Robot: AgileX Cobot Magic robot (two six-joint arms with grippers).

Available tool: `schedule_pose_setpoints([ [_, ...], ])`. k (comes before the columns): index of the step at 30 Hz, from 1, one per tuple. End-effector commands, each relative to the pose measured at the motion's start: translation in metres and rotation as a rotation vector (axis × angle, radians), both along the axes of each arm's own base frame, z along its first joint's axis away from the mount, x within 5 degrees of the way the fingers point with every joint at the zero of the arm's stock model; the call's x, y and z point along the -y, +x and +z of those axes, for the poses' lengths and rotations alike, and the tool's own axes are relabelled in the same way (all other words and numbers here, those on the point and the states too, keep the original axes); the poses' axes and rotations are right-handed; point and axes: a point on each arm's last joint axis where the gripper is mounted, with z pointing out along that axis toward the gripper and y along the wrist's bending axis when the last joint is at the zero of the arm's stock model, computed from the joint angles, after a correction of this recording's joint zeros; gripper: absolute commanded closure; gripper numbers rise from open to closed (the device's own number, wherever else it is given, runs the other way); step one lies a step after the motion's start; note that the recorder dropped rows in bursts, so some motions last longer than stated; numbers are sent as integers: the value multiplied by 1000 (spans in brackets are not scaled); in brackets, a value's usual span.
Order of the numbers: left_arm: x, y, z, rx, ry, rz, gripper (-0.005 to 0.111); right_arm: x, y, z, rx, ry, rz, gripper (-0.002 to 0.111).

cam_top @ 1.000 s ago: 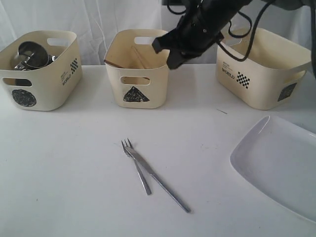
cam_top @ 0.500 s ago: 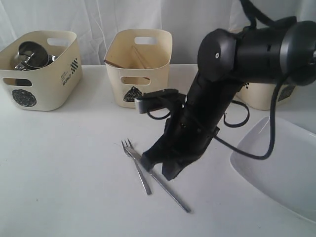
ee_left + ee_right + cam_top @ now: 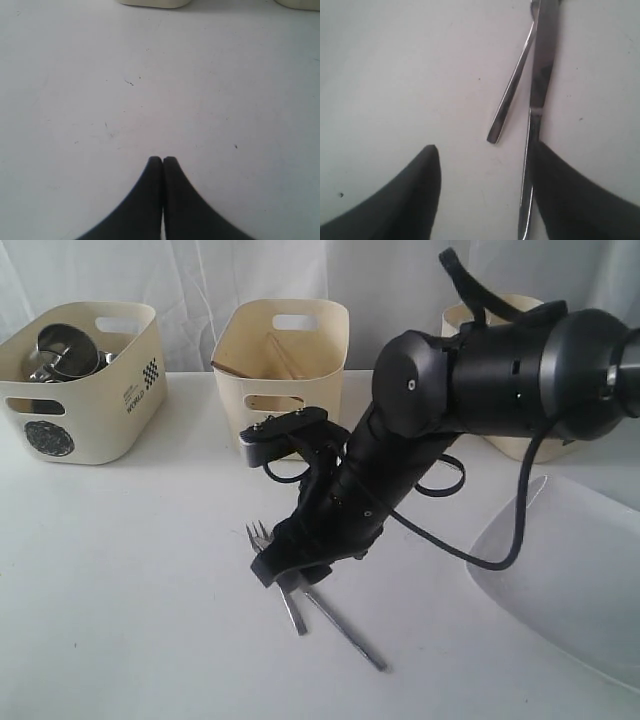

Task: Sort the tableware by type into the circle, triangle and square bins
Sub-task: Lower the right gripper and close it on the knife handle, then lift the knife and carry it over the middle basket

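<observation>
While right fingers (image 3: 395, 200) gape, left fingers (image 3: 145, 200) clenched, circle bin (image 3: 100, 425) holds mugs (image 3: 62, 350), triangle bin (image 3: 230, 385) chopsticks (image 3: 283, 355)

Robotics test lab setup: a plain white desk (image 3: 130, 600) against a white curtain (image 3: 190, 280), cream bins (image 3: 100, 430) labelled with shape stickers, and a black cabled robot arm (image 3: 480, 370) over it.

Right arm (image 3: 500, 380): glossy black, bulbous rounded housings, one pale screw dot, looping black cables (image 3: 490, 565), grey-edged wrist bracket (image 3: 285, 428), tapered matte-black jaws.
</observation>
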Motion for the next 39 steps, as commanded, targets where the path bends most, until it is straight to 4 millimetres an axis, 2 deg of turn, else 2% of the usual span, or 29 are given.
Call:
schedule_pose_setpoints([
  [1, 1, -1, -5, -31, -10, -7, 106, -1, 6, -24, -35, -45, -18, 54],
  [8, 1, -1, -5, -31, -10, -7, 106, 4, 12, -57, -82, -172, -13, 54],
  [16, 1, -1, -5, -31, -10, -7, 106, 0, 20, -75, -55, -164, -34, 54],
  [19, 1, -1, -5, -31, -10, -7, 106, 0, 21, -89, -80, -182, -33, 55],
  [29, 1, -1, -5, -31, -10, -7, 106, 4, 13, -123, -230, -263, -38, 98],
  [31, 1, -1, -5, -31, -10, -7, 106, 4, 14, -123, -219, -268, -34, 107],
  [34, 1, -1, -5, -31, -10, -7, 106, 5, 17, -121, -205, -284, -33, 108],
  [36, 1, -1, -5, -31, -10, -7, 106, 4, 21, -114, -188, -292, -24, 108],
  [39, 1, -1, -5, -31, -10, -7, 106, -1, 29, -90, -151, -269, -20, 108],
])
